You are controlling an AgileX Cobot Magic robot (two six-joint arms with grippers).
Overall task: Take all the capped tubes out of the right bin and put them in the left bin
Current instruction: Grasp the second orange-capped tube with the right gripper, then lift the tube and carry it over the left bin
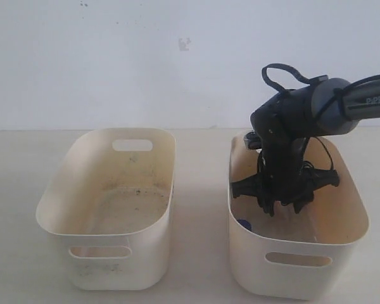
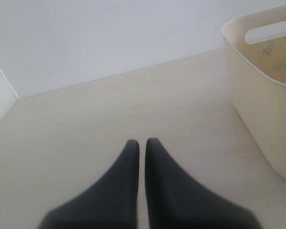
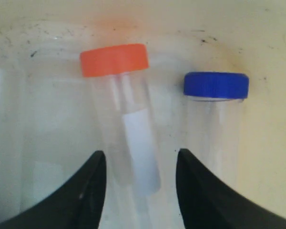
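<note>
in the right bin, right of frame, the right gripper stands with jaws parted astride an orange-capped tube beside a blue-capped tube; the left gripper, pinched closed, sits near the left bin.

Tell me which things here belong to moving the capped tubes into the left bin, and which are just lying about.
Part of the job:
- orange-capped tube
- blue-capped tube
- right bin
- left bin
- right pincer, open around the orange-capped tube

Not part of it right now:
- left pincer, shut above the table
- wall
</note>
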